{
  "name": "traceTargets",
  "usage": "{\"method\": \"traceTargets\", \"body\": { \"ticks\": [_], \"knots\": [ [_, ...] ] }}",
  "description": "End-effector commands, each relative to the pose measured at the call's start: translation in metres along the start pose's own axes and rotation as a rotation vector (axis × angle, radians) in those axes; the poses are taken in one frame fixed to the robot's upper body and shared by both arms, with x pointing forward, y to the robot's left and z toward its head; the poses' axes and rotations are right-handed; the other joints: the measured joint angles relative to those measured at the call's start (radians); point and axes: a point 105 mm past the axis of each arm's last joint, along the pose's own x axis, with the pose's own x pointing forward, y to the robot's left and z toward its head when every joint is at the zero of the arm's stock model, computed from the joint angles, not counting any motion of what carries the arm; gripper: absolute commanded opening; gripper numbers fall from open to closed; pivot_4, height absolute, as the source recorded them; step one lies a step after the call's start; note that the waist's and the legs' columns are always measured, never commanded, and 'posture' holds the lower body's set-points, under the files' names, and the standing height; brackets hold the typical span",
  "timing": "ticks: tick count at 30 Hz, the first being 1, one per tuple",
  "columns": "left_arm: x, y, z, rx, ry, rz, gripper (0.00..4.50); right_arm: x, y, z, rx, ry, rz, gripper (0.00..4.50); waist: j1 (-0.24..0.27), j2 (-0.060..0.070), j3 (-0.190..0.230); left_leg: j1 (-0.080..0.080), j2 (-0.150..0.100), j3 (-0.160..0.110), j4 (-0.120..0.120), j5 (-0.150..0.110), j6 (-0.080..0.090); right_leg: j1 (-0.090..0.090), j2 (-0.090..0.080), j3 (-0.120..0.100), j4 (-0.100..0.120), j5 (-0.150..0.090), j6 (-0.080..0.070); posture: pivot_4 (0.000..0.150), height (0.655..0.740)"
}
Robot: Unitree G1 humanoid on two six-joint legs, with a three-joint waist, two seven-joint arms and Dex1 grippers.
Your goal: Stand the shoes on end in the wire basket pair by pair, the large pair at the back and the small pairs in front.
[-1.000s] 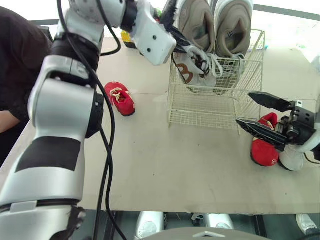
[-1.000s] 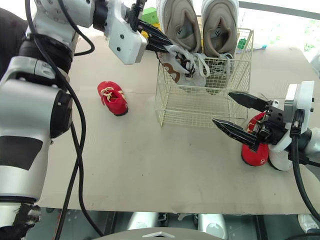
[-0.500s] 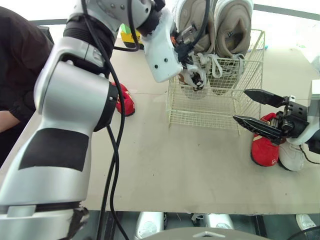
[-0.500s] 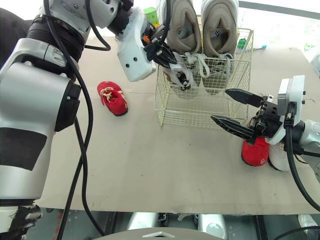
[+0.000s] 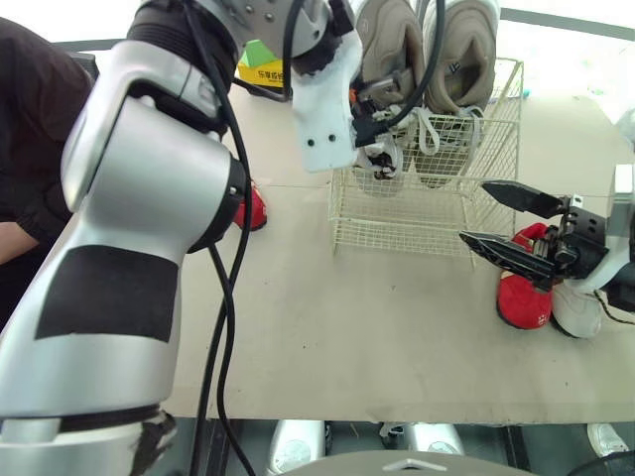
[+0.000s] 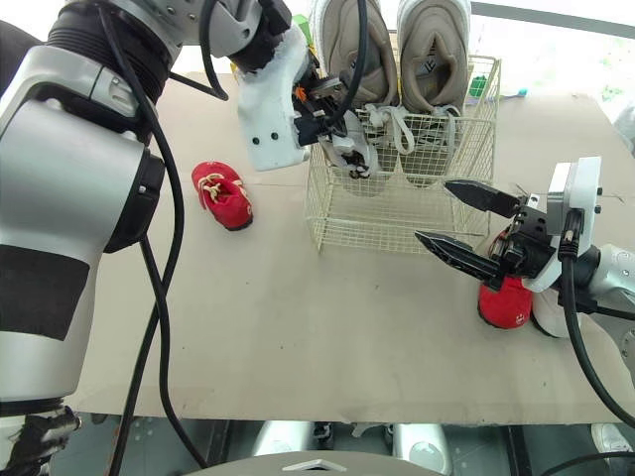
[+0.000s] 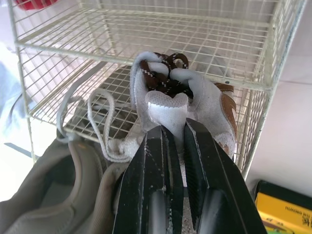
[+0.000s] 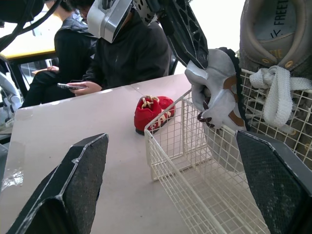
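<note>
Small white shoe (image 7: 195,97) — where is it?
— Clenched in the left pincer (image 7: 176,127), arm angled down over the wire basket (image 6: 397,213). Right pincer (image 6: 432,210) gapes wide, red shoe (image 6: 503,302) just beside it.

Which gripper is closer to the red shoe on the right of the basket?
Right gripper hovers open beside the red shoe; left gripper is at the basket, holding a white shoe.

Reaches left arm forward and up, wrist bent down, left claw (image 7: 175,127) pinched tight on small grey shoe (image 7: 214,97). Holds right arm low, right claw (image 6: 432,210) spread wide, pointing left.
</note>
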Motion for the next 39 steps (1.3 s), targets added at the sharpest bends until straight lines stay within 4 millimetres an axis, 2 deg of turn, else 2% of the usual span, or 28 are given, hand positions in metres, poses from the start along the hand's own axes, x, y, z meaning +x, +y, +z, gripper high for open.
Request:
{"method": "traceTargets", "body": {
  "ticks": [1,8,12,13,14,15,16,19,24,30,39],
  "knots": [
    [-0.003,-0.001,0.000,0.038,0.013,-0.052,0.02,-0.003,0.005,0.012,-0.053,-0.033,-0.006,4.00,0.000,0.000,0.000,0.000,0.000,0.000,0.000,0.000,0.000,0.000,0.000,0.000,0.000,0.000,0.000,0.150,0.7400],
    [0.013,0.007,0.003,0.045,-0.016,-0.041,0.02,-0.005,0.005,0.009,-0.046,-0.025,-0.025,4.00,0.002,0.000,0.000,0.001,0.000,0.000,0.000,0.000,0.000,0.000,0.000,0.000,0.001,-0.001,0.001,0.150,0.7400],
    [0.026,0.015,0.007,-0.002,-0.059,0.030,0.02,-0.007,0.007,0.011,-0.051,-0.026,-0.043,4.00,0.004,-0.001,-0.001,0.001,0.000,-0.001,0.001,0.000,0.001,0.002,-0.001,-0.001,0.000,-0.001,0.001,0.150,0.7400],
    [0.027,0.013,0.008,-0.012,-0.067,0.027,0.94,-0.008,0.008,0.011,-0.052,-0.021,-0.046,4.00,0.004,-0.001,-0.001,0.001,0.000,-0.001,0.001,0.000,0.001,0.002,-0.001,-0.001,0.000,-0.001,0.001,0.150,0.7400],
    [0.030,0.009,0.008,-0.031,-0.076,0.029,0.96,-0.009,0.008,0.011,-0.054,-0.022,-0.056,4.00,0.004,-0.001,-0.001,0.001,0.000,-0.001,0.001,0.000,0.001,0.002,-0.001,-0.001,0.000,-0.001,0.001,0.150,0.7400],
    [0.031,0.007,0.009,-0.046,-0.082,0.031,1.19,-0.010,0.009,0.012,-0.056,-0.023,-0.063,4.00,0.004,-0.001,-0.001,0.001,0.000,-0.002,0.001,-0.001,0.001,0.003,-0.001,-0.002,0.000,0.000,0.001,0.150,0.7400],
    [0.031,0.006,0.009,-0.054,-0.085,0.044,1.69,-0.011,0.010,0.012,-0.054,-0.024,-0.066,4.00,0.005,-0.001,-0.001,0.001,-0.001,-0.002,0.002,-0.001,0.001,0.003,-0.001,-0.002,0.000,0.000,0.001,0.150,0.7400],
    [0.024,0.008,0.006,-0.079,-0.074,0.078,2.74,-0.011,0.012,0.011,-0.046,-0.016,-0.066,4.00,0.001,-0.002,-0.001,0.001,-0.001,-0.002,0.003,-0.001,0.001,0.003,-0.002,-0.002,0.000,0.000,0.000,0.150,0.7400],
    [0.005,0.006,-0.001,-0.187,-0.069,0.143,2.74,-0.010,0.010,0.013,-0.045,-0.015,-0.059,4.00,0.000,-0.001,-0.001,0.001,0.000,-0.002,0.003,-0.001,0.001,0.003,-0.001,-0.002,0.001,0.000,0.000,0.150,0.7400],
    [-0.022,0.006,-0.014,-0.453,-0.116,0.394,2.74,-0.010,0.005,0.012,-0.037,-0.006,-0.039,4.00,-0.003,-0.001,-0.001,0.001,0.000,-0.002,0.003,-0.001,0.001,0.002,0.000,-0.002,0.001,0.000,0.000,0.150,0.7400],
    [-0.054,0.010,-0.014,-0.722,-0.370,0.764,2.74,-0.014,-0.004,0.019,-0.047,0.033,-0.021,4.00,-0.001,-0.001,-0.001,0.000,0.000,-0.002,0.006,-0.001,0.002,0.003,-0.001,-0.002,0.001,0.000,0.000,0.150,0.7400]
  ]
}}
